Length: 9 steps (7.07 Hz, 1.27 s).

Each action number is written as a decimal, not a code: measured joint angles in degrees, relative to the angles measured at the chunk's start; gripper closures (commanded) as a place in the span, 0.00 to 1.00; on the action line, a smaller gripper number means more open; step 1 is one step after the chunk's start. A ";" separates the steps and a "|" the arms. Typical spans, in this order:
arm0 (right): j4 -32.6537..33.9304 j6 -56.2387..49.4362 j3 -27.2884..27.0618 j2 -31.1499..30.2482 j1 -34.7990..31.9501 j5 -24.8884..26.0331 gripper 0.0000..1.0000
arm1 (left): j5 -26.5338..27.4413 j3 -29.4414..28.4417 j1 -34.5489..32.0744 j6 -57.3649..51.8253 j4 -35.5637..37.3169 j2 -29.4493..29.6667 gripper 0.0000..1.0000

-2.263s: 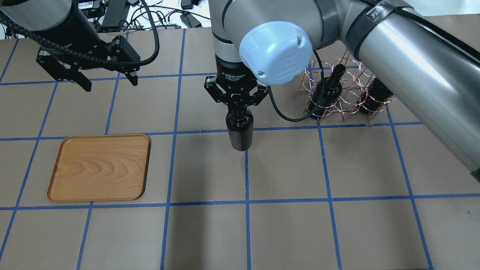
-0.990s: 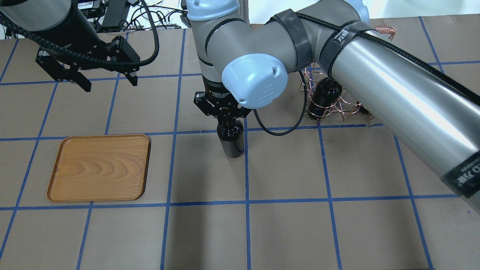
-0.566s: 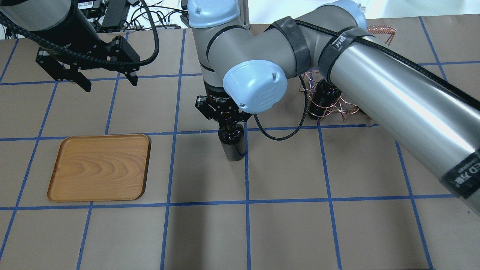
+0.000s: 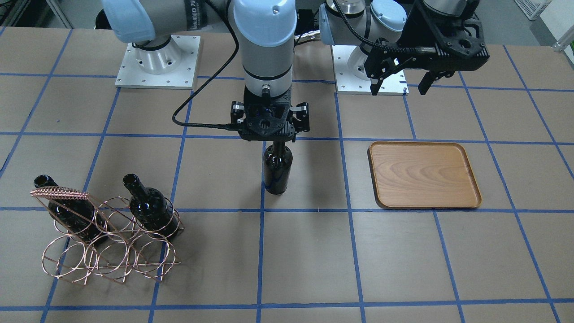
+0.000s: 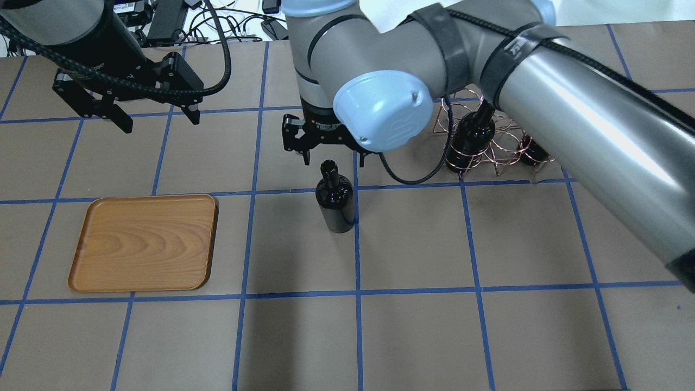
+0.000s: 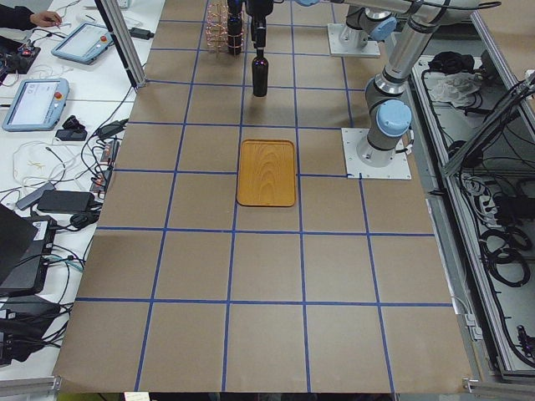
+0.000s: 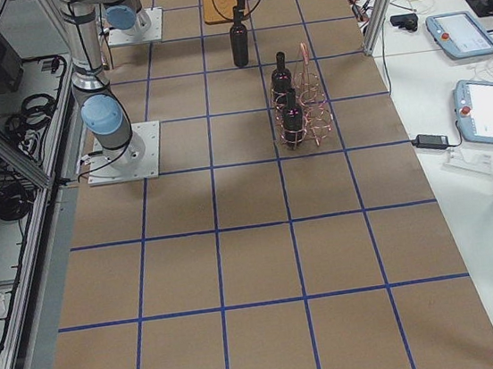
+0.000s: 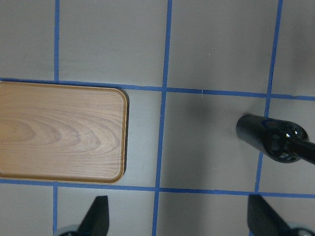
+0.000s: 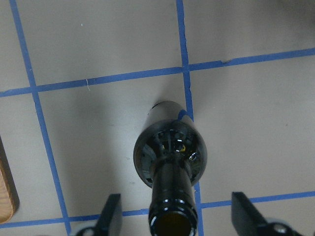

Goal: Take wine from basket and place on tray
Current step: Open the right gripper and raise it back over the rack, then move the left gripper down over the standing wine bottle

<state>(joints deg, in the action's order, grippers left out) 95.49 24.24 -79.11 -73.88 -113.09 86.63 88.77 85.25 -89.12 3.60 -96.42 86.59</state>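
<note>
One wine bottle stands upright on the table's middle, right of the empty wooden tray. My right gripper is open just above its mouth, and its fingers do not touch the bottle. The right wrist view shows the bottle under the open gripper, neck between the spread fingers. My left gripper is open and empty, hanging beyond the tray. Its wrist view shows the tray and the bottle. The copper wire basket holds two more bottles.
The basket sits at the far right of the overhead view, partly behind my right arm. In the front-facing view the tray lies right of the bottle. Brown table with blue tape grid. Cables and tablets lie off the table's ends.
My right gripper lowered the bottle onto the table, opened and let it go, then rose a little above it. The left arm has not moved.
</note>
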 measured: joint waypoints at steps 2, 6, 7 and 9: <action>-5.91 -15.11 2.16 -4.80 9.08 2.35 0.00 | -0.16 0.02 -0.13 0.13 0.16 0.52 0.00; -13.68 -34.05 -0.06 -12.86 23.54 5.70 0.00 | -0.77 0.36 -6.90 12.64 4.86 6.25 0.00; -13.76 -34.57 -0.79 -13.37 23.85 5.61 0.00 | -0.57 0.14 -11.17 16.05 6.36 8.91 0.00; -13.83 -34.99 -1.51 -14.12 23.84 5.92 0.00 | -0.71 -0.29 -18.35 21.86 9.42 14.13 0.00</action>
<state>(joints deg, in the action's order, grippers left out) 81.66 -10.75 -80.61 -88.00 -89.25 92.55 88.06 84.97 -107.47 25.47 -87.00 100.72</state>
